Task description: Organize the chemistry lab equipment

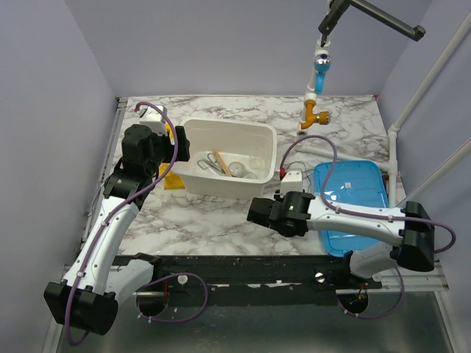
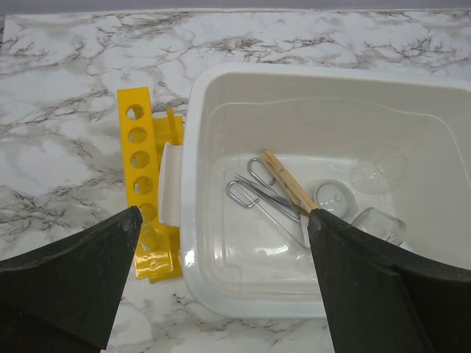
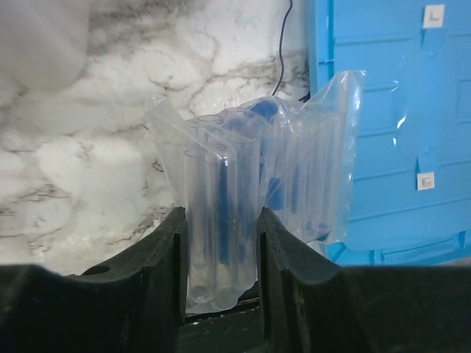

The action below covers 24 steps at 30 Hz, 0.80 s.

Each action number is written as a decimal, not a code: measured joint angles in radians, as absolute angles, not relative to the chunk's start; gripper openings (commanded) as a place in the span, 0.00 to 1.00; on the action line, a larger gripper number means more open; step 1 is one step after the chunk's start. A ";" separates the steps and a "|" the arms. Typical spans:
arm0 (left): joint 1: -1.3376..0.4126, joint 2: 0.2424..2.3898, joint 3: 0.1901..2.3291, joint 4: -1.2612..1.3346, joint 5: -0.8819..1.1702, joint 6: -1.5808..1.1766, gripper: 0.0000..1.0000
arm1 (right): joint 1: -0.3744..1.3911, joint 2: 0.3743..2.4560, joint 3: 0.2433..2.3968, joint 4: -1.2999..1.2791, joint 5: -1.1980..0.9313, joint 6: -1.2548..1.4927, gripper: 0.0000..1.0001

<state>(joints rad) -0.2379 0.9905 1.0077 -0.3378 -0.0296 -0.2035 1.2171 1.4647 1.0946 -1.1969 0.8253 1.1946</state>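
Squarely between the fingers of the right gripper (image 3: pixel 221 243) stands the clear plastic bag with blue contents (image 3: pixel 243 169). The jaws are partly closed and press on both sides of its lower end, where clear tubes show inside. Behind the bag is the marble table (image 3: pixel 88 147), with a blue lid (image 3: pixel 397 110) just beside it. The left gripper (image 2: pixel 224 217) hangs with its jaws spread wide and nothing between them, above the left rim of a white bin (image 2: pixel 294 73). In the bin lie the silver scissor-like metal tongs (image 2: pixel 265 198), the tan wooden stick (image 2: pixel 288 182) across them, and clear glassware (image 2: pixel 335 197). The yellow holed tube rack (image 2: pixel 140 158) lies against the bin's outer wall.
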 measured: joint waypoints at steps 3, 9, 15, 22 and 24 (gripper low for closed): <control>-0.238 0.988 1.008 -0.337 -0.030 -0.204 0.99 | 1.216 1.388 1.147 -1.249 0.852 1.209 0.01; -0.238 0.985 1.008 -0.338 -0.030 -0.204 0.99 | 1.213 1.298 1.327 -1.270 0.900 1.136 0.01; -0.238 0.985 1.008 -0.338 -0.030 -0.203 0.99 | 1.210 1.311 1.508 -1.072 0.918 0.848 0.01; -0.238 0.994 1.008 -0.339 -0.030 -0.203 0.99 | 1.164 1.523 1.704 -0.796 0.847 0.517 0.01; -0.238 0.998 1.008 -0.339 -0.030 -0.203 0.99 | 1.108 1.591 1.741 -0.747 0.770 0.467 0.01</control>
<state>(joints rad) -0.2379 0.9977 1.0077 -0.3386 -0.0296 -0.2028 1.1080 1.5909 1.7412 -0.7471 0.7704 0.4675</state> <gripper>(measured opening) 0.987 0.398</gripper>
